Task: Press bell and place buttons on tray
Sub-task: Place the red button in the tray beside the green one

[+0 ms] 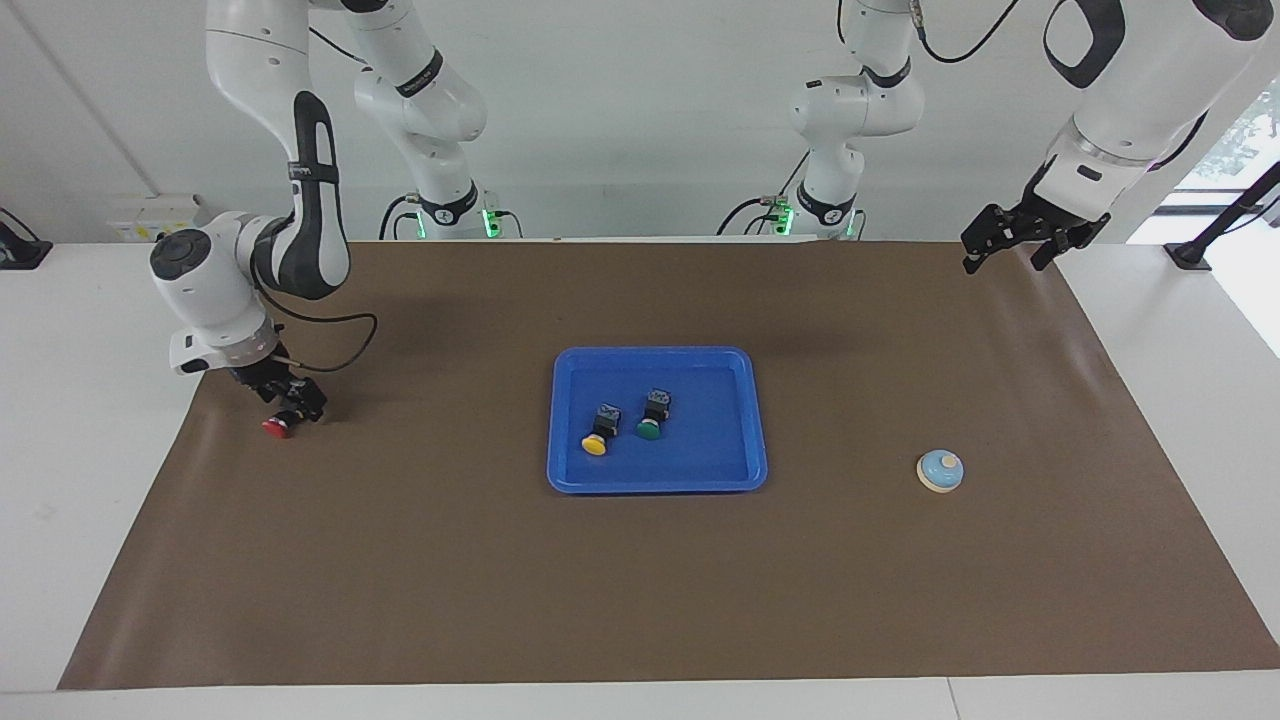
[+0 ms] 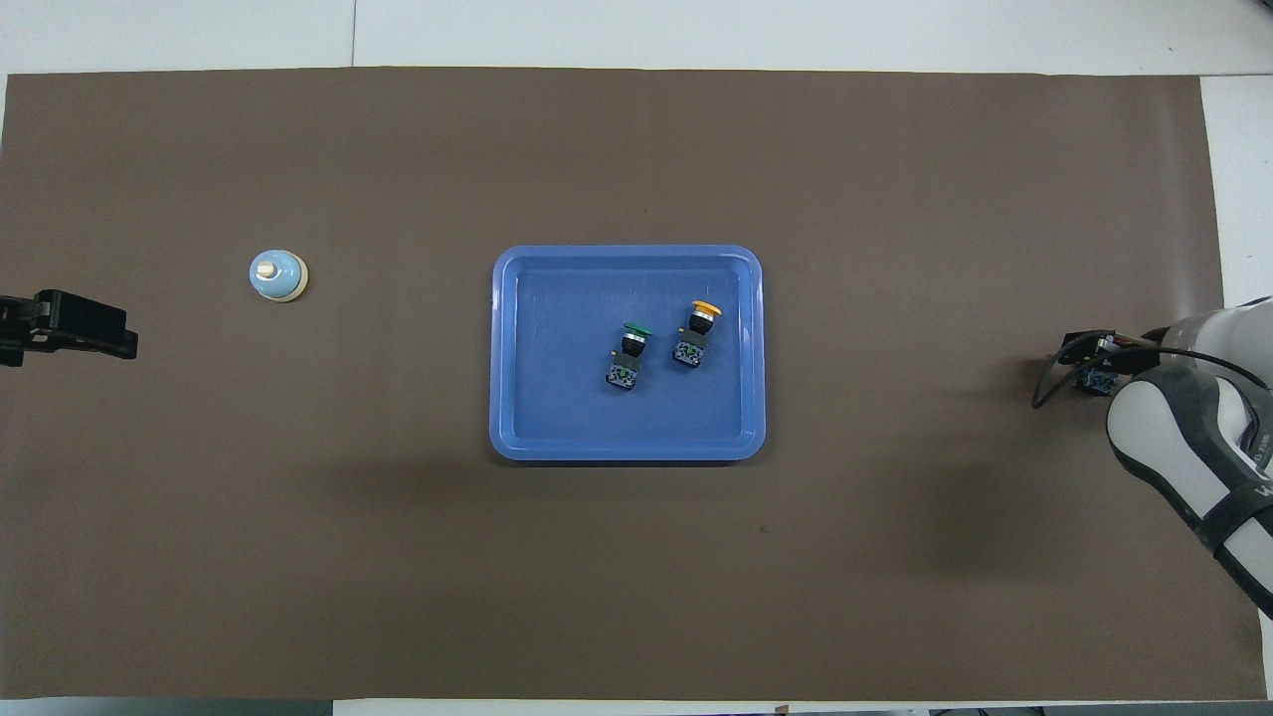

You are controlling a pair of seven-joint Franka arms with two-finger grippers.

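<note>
The right gripper (image 1: 285, 408) is down at the mat (image 1: 420, 560) toward the right arm's end of the table, its fingers open about the black body of the red button (image 1: 277, 427), whose cap points away from the robots. The tray (image 1: 655, 478) lies well apart toward the table's middle, so the carry runs sideways toward it. The yellow button (image 1: 598, 435) and green button (image 1: 651, 418) already lie in it, side by side. The bell (image 1: 940, 471) sits toward the left arm's end, where the left gripper (image 1: 1020, 240) waits raised with fingers spread, holding nothing.
</note>
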